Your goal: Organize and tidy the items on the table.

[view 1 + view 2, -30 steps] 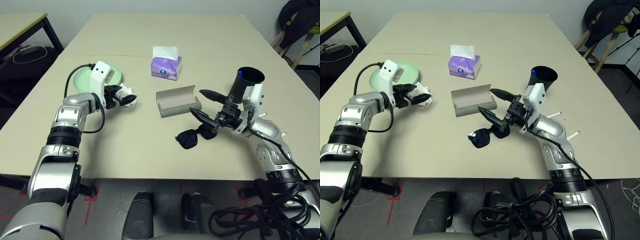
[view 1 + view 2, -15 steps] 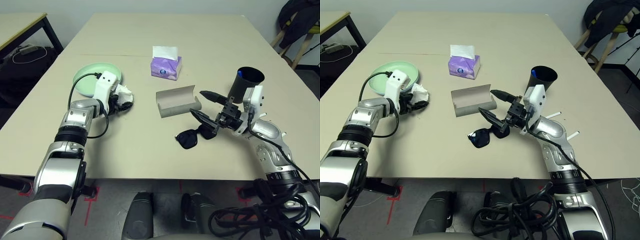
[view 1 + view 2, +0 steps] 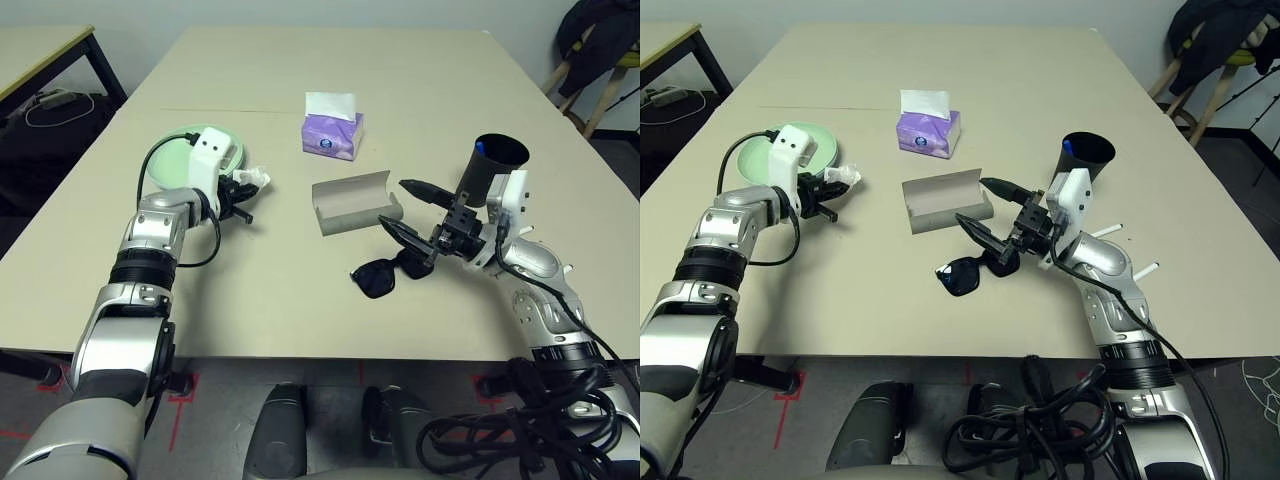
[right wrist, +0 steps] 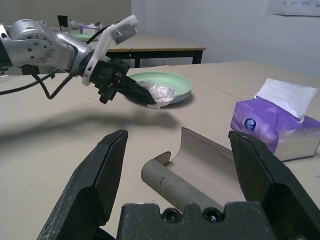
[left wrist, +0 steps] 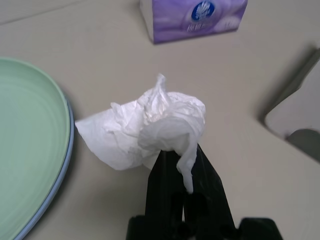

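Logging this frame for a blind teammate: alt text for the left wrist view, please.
The left gripper is shut on a crumpled white tissue above the beige table. A mint green plate sits to one side, a purple tissue box beyond.

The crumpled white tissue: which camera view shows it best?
The left wrist view: the crumpled white tissue sits large and central, pinched by the left gripper. In both eye views it is a small white scrap beside the plates. The right wrist view shows it from the side, lifted off the table.
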